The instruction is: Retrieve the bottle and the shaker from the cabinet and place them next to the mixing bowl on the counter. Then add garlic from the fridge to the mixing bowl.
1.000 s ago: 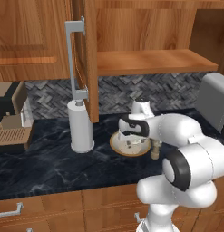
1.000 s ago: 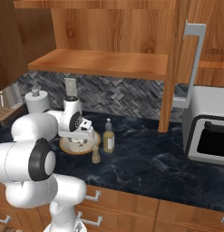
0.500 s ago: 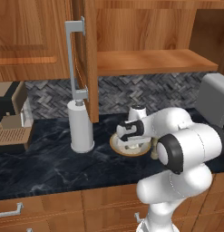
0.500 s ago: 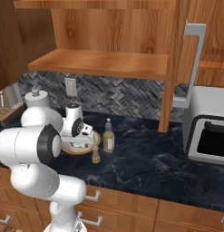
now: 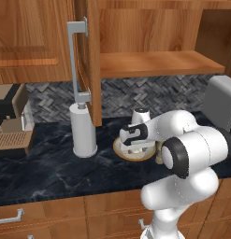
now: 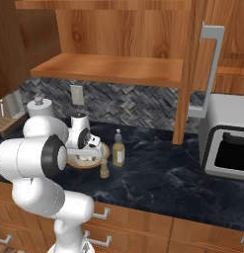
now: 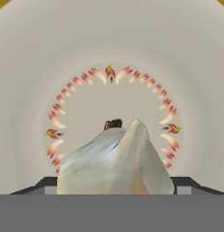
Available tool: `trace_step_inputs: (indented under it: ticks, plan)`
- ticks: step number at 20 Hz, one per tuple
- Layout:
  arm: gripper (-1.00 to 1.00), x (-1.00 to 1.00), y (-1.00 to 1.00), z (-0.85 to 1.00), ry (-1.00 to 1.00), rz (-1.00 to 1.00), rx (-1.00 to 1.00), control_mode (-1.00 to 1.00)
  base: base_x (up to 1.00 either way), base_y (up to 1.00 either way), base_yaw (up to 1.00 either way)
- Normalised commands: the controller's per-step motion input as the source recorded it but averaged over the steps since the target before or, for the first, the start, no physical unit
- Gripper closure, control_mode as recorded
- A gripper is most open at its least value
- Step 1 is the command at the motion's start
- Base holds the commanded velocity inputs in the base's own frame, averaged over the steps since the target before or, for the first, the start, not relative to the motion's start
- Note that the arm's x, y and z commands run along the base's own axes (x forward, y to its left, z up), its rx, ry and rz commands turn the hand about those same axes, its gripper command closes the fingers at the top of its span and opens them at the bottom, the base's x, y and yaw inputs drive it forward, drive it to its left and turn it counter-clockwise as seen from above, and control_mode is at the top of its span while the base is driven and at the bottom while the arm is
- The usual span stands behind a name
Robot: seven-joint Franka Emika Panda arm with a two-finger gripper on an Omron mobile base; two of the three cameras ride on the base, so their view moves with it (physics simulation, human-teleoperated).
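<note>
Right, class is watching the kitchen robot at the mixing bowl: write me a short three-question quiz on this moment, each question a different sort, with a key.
1. True or false: the bottle and the shaker stand on the counter beside the mixing bowl.
2. Multiple choice: what lies between the claw's tips in the hand view? A) a lemon B) a garlic bulb C) a spoon
3. Fill in: the ring painted inside the bowl is made of small ____ shapes.

Key: 1 true. 2 B; the claw hangs over the bowl with the garlic between its tips, and whether it grips it cannot be told. 3 flame.
</note>
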Motion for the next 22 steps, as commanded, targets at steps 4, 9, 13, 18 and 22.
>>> trace_step_inputs:
  ticks: [4, 9, 13, 18, 22]
  plan:
    - [-1.0, -0.07, 0.0, 0.11, 0.0, 0.0, 0.0, -1.0, 0.0, 0.0, 0.0]
    - [-1.0, -0.05, 0.0, 0.54, -0.05, 0.0, 0.0, -1.0, 0.0, 0.0, 0.0]
    - [-1.0, -0.12, 0.0, 0.5, -0.05, 0.0, 0.0, -1.0, 0.0, 0.0, 0.0]
    - [-1.0, -0.59, 0.0, 0.67, -0.12, 0.0, 0.0, -1.0, 0.0, 0.0, 0.0]
    - [-1.0, -0.68, 0.0, 0.81, -0.15, 0.0, 0.02, -1.0, 0.0, 0.0, 0.0]
